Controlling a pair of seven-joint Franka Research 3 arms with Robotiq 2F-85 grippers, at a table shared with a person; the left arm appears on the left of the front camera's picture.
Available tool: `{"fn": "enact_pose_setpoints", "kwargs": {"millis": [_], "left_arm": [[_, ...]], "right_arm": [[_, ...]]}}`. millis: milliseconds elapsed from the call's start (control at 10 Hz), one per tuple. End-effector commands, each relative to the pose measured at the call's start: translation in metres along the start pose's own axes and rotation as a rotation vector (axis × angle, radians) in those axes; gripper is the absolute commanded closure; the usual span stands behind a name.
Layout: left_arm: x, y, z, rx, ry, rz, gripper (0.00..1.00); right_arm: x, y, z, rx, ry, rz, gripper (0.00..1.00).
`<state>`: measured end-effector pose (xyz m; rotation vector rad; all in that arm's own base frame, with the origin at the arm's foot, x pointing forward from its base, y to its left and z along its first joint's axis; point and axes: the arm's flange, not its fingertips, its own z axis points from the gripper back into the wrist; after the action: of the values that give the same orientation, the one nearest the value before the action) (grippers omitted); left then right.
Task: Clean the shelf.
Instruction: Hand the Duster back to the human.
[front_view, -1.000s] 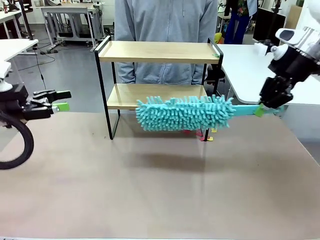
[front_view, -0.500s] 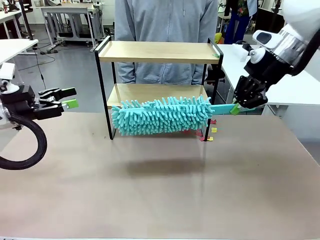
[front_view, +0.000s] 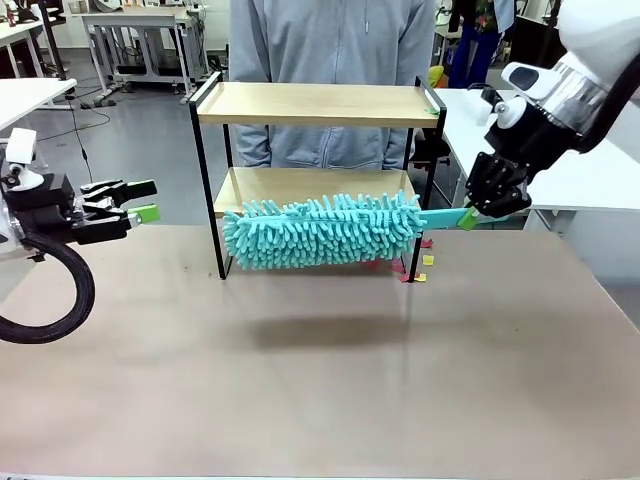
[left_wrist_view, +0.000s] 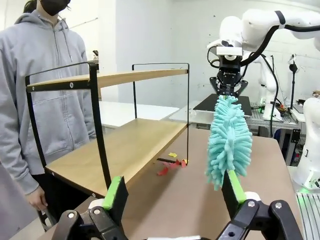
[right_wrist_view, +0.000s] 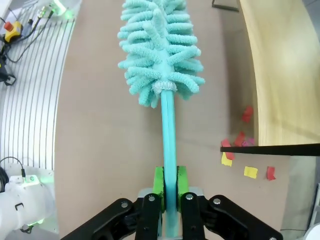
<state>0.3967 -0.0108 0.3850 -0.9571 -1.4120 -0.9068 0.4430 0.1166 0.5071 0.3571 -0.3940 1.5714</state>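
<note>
Front view: brown table (front_view: 320, 380) bears shelf (front_view: 318, 104).

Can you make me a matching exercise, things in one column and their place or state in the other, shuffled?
Things:
1. left gripper
2. right gripper
3. duster
4. paper scraps

Place or state:
A. lying on the table by the shelf leg
B. shut on a teal handle
C. open, holding nothing
D. held off the table in front of the lower board

Pairs: 1-C, 2-B, 3-D, 4-A
</note>
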Motion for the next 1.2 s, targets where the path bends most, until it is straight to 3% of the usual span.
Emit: {"fn": "enact_pose_setpoints", "kwargs": {"millis": [0, 200, 400, 1100], "left_arm": [[-0.006, -0.014, -0.019, -0.140, 0.025, -0.014, 0.00], [-0.012, -0.027, -0.029, -0.293, 0.083, 0.016, 0.00], [-0.023, -0.040, -0.044, -0.331, 0.076, 0.039, 0.00], [-0.037, -0.055, -0.119, -0.228, 0.053, 0.038, 0.00]], "right_arm": [[-0.002, 0.001, 0.004, 0.003, -0.007, 0.002, 0.87], [-0.002, 0.001, 0.004, 0.003, -0.007, 0.002, 0.87], [-0.002, 0.001, 0.004, 0.003, -0.007, 0.002, 0.87], [-0.002, 0.001, 0.004, 0.003, -0.007, 0.002, 0.87]]}}
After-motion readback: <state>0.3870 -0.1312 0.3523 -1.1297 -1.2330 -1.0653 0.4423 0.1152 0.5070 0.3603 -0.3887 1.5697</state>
